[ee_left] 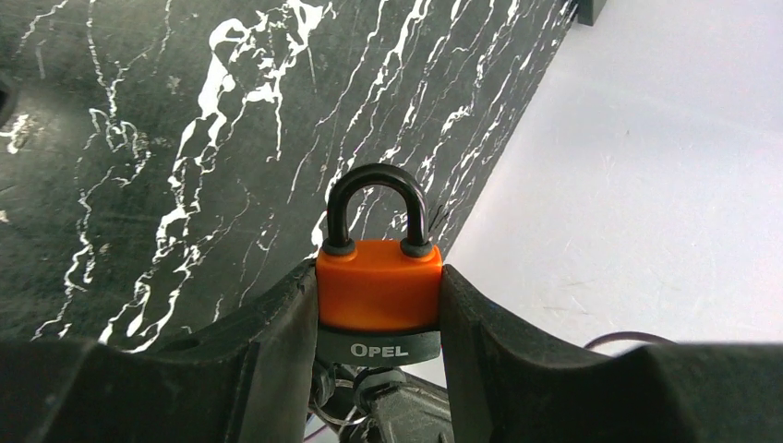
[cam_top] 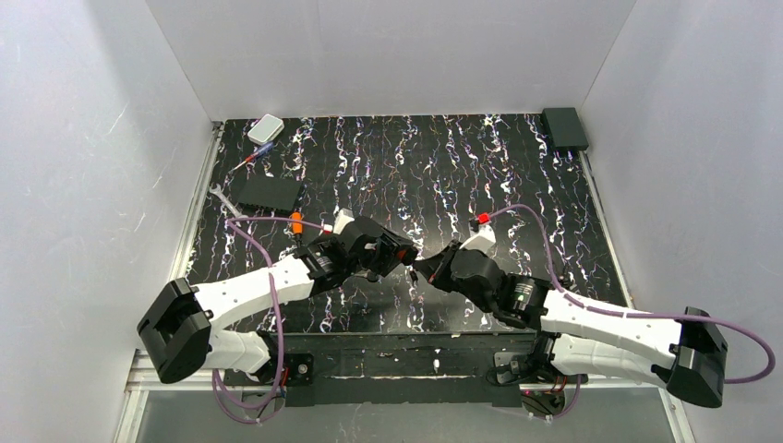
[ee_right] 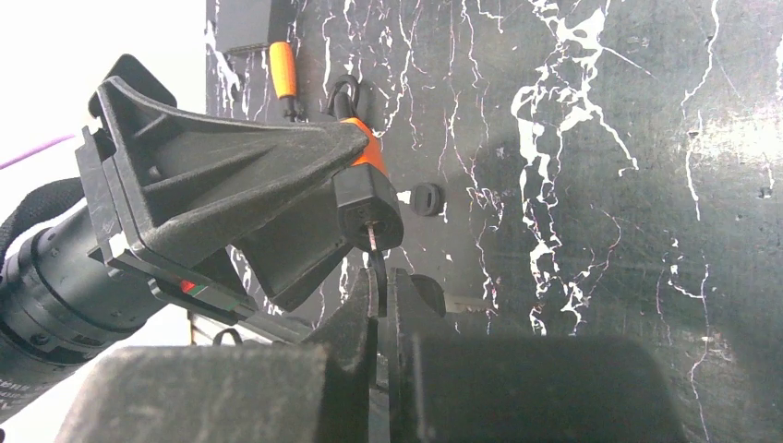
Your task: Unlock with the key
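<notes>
Top external view has the two arms meeting nose to nose over the middle of the dark marbled desk (cam_top: 443,166).

On the left, the left claw (ee_left: 379,277) is clamped on the padlock (ee_left: 379,295), one finger pressed against each side of its orange body. It holds the lock off the desk. The black shackle (ee_left: 377,173) points away from the wrist, and both its legs are seated in the body, so the lock looks locked. The dark base end faces the other arm.

Between the arms is the key (ee_right: 373,242). It is tiny beside the lock. A short, thin metal blade runs up to the keyhole (ee_right: 370,224) in the base, and the flat black head is seen edge-on. The tip sits at the keyhole or just inside it; how deep it goes I cannot tell.

On the right, the right claw (ee_right: 379,277) is pinched together on the key's head, just below the lock.

I judge the step in hand to be the insertion. The next move calls for pushing the blade fully in along its own line. After that the right wrist must turn the key while the left claw keeps the lock from twisting. The grip on so small a head could easily slip if the blade binds.
</notes>
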### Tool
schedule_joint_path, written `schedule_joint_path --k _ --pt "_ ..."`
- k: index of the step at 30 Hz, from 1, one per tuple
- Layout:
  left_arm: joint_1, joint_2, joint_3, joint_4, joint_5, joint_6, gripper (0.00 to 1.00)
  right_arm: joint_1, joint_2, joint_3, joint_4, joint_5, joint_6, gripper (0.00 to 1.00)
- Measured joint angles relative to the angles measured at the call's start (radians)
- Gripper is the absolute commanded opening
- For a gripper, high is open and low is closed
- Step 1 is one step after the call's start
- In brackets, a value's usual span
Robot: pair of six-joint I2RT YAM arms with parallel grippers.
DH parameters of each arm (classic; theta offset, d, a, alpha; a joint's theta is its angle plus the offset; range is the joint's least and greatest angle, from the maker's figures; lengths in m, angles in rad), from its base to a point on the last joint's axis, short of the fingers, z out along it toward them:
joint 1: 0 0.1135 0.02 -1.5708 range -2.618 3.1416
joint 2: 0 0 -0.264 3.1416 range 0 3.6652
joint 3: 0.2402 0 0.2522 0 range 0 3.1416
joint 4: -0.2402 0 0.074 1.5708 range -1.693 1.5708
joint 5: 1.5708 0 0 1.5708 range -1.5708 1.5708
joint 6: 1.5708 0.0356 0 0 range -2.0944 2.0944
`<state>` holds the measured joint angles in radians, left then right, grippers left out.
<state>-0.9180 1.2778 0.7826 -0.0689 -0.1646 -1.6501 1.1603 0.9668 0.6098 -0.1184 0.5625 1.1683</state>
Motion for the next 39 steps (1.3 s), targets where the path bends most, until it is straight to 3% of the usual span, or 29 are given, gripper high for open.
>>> schedule_joint_path --k 3,8,23,39 --pt "-0.010 0.016 0.011 0.012 -0.016 -0.009 0.00 -0.045 -0.035 -0.031 0.028 -0.060 0.002 0.01" --pt "-0.013 0.047 0.034 -0.003 -0.047 -0.011 0.00 -0.061 0.021 0.017 0.011 -0.076 -0.143 0.01" --pt "-0.013 0.140 0.097 -0.018 -0.068 -0.011 0.00 -0.027 0.104 0.039 0.050 0.024 -0.488 0.01" --pt "-0.032 0.172 0.127 0.027 -0.055 -0.030 0.00 -0.030 0.038 0.014 0.018 0.104 -0.304 0.01"
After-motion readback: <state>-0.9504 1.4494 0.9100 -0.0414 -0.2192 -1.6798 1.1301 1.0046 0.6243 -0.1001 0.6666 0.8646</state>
